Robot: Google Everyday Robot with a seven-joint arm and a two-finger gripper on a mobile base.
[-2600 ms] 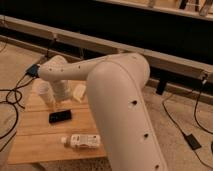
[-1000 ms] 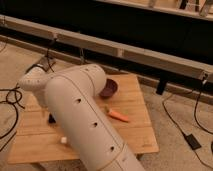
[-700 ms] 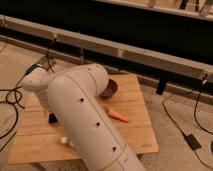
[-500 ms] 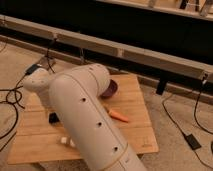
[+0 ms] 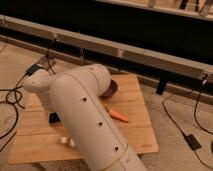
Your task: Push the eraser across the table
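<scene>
The eraser [image 5: 52, 118] is a small black block on the left part of the table [image 5: 135, 135], a low table with a light wooden plank top. Only the eraser's left end shows; the rest is behind my white arm [image 5: 85, 115]. The arm reaches from the bottom of the view up over the table's left half, with its joint [image 5: 40, 85] near the far left corner. My gripper is hidden behind the arm, somewhere over the left part of the table.
A dark red bowl [image 5: 111, 89] sits at the table's back middle. An orange carrot [image 5: 119, 115] lies right of the arm. The white end of a bottle [image 5: 65, 142] shows near the front edge. Cables [image 5: 10, 100] lie on the floor at left, a black power brick [image 5: 191, 141] at right.
The arm swung left across the table and now covers most of the eraser, the bottle and the pale blocks; the bowl and carrot came into view. In the last second it only crept slightly right.
</scene>
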